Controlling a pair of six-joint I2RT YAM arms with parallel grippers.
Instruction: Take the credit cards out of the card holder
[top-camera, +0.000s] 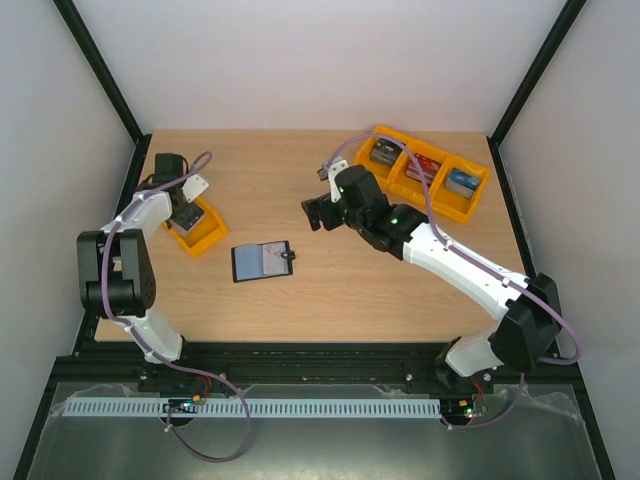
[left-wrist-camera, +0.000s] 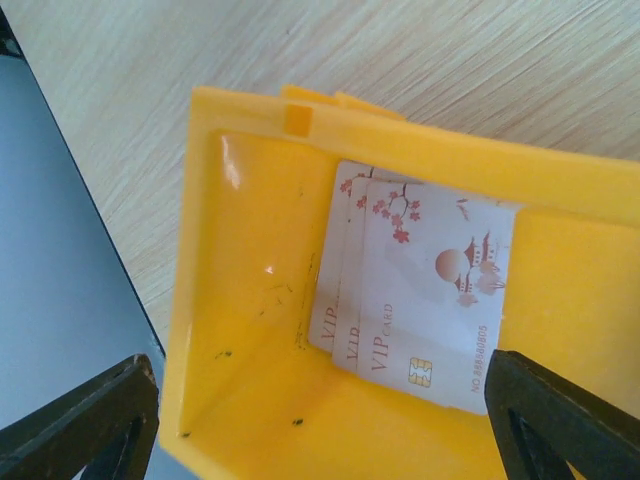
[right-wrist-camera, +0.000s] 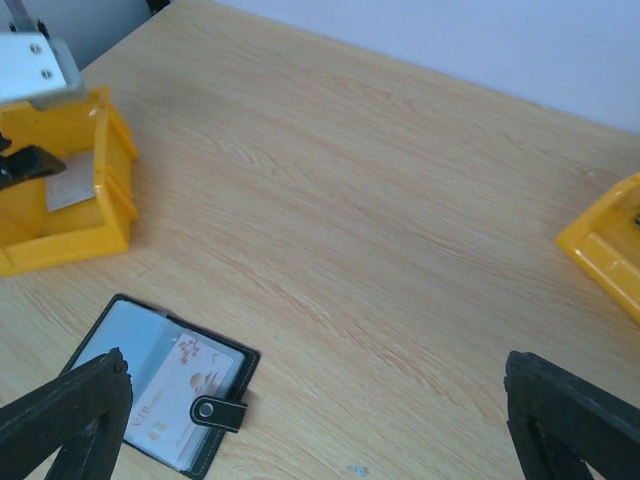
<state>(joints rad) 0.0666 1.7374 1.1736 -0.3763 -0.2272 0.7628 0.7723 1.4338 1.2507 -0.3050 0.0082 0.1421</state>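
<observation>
- The left hand (left-wrist-camera: 318, 400) hangs over the small yellow tray (left-wrist-camera: 250, 250) at the left side of the surface (top-camera: 330, 300). Its two fingers are spread wide and nothing is between them, so it is released.
- Three credit cards (left-wrist-camera: 420, 300) are inside this tray, one partly over the other, beside one wall. They are pale with red blossoms and a round sun mark, and "VIP CARD" is printed on them. The left hand does not touch them.
- The card holder (top-camera: 262, 261) lies open and flat on the surface, between the two arms and just beside the small yellow tray, apart from it.
- In the right wrist view one more pale card (right-wrist-camera: 190, 385) sits in the clear pocket of the holder, near the snap tab.
- The right hand (right-wrist-camera: 315, 385) is in the air above the middle of the surface, well apart from the holder. Its fingers are also wide open and it holds nothing.
- A long yellow tray (top-camera: 470, 205) with three compartments stands at the far right corner, with stacks of cards in it.
</observation>
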